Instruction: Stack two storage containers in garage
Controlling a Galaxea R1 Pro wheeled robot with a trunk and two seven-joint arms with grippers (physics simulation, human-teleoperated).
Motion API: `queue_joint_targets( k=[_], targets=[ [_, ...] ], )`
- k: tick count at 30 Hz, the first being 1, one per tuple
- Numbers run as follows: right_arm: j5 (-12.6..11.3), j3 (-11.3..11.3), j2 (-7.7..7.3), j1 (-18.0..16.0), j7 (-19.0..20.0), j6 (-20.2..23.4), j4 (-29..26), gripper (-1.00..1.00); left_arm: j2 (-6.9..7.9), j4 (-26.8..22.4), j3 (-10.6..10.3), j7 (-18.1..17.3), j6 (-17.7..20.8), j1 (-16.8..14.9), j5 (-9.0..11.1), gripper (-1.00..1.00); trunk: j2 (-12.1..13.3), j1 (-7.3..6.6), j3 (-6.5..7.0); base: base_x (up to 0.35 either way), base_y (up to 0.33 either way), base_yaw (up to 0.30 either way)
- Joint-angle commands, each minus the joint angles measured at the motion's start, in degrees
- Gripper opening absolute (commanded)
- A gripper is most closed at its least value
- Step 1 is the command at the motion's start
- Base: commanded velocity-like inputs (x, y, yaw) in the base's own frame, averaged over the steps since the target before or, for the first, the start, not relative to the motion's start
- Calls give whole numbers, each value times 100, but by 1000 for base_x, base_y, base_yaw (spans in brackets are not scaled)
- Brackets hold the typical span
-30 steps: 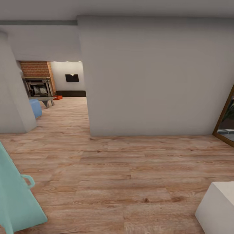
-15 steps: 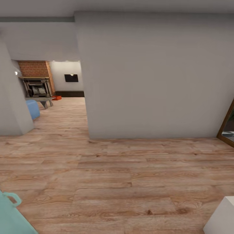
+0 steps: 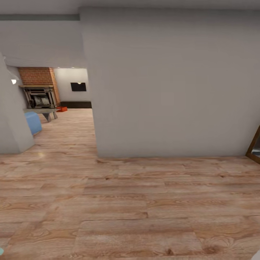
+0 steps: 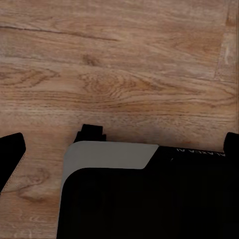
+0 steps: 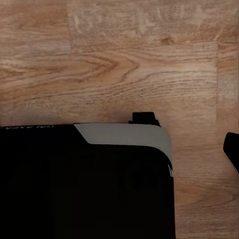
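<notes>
still in transit, fetch leg: looking down a hallway past a big grey wall (image 3: 169,83) into the living room (image 3: 54,97), where one orange-red storage container (image 3: 61,109) sits on the wood floor (image 3: 130,202) by the dark low cabinet (image 3: 76,104), far off; can't make out the second. next move as i read it: steer left around the wall corner and drive through the opening. both wrist views look down at planks over the robot's dark body, fingertips barely in frame, nothing held that i can see; can't tell how far either gripper is open.

Both wrist views looked straight down past the robot's dark base; neither hand's finger spacing was discernible.
</notes>
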Motion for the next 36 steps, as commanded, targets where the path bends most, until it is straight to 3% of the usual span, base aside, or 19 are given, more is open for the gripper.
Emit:
queue_joint_targets(
  k=[1,11,36],
  targets=[
    [-60,44,4,-7,21,-31,18,100,1,1,35,-19,4,-3,50,100,-3,3,-6,327,0,0],
    [-60,38,4,-7,21,-58,18,100,1,1,35,-19,-4,-3,50,100,-3,3,-6,327,0,70],
    [-60,38,4,-7,21,-66,18,100,1,1,36,-19,-13,-3,49,100,-3,3,-6,327,0,266]
  ],
)
